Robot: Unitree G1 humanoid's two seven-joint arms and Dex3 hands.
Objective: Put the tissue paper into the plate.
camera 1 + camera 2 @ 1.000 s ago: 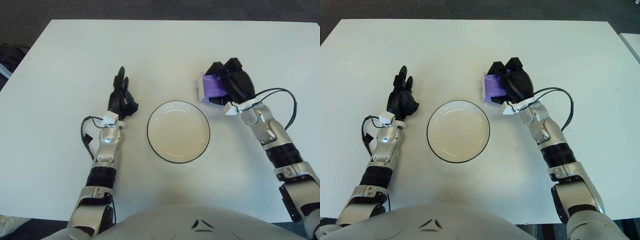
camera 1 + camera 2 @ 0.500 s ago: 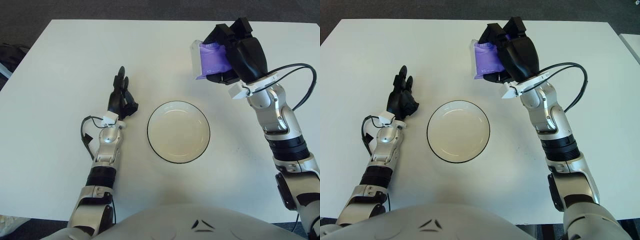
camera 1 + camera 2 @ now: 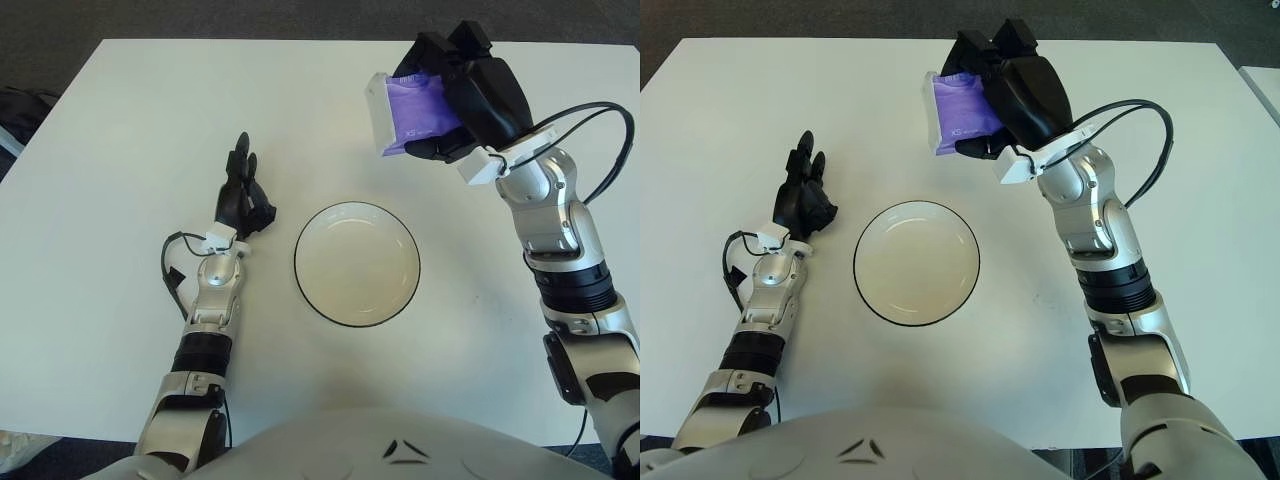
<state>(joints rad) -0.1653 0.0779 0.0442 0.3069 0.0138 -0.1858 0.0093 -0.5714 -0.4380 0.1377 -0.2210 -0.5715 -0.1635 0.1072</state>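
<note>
Tissue pack [image 3: 408,112] shifted left — clasped in right robot hand [image 3: 470,90].

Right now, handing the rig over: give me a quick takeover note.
Right hand: shut on the purple plastic-wrapped tissue pack, held up above the white table, beyond and to the right of the plate.
Left hand: idle, holds nothing, shows left of the plate.
Round white plate with a dark rim: centre of the table, nothing in it.
Done: pack grasped and lifted.
Left: bring the pack over the plate, lower it, release.
</note>
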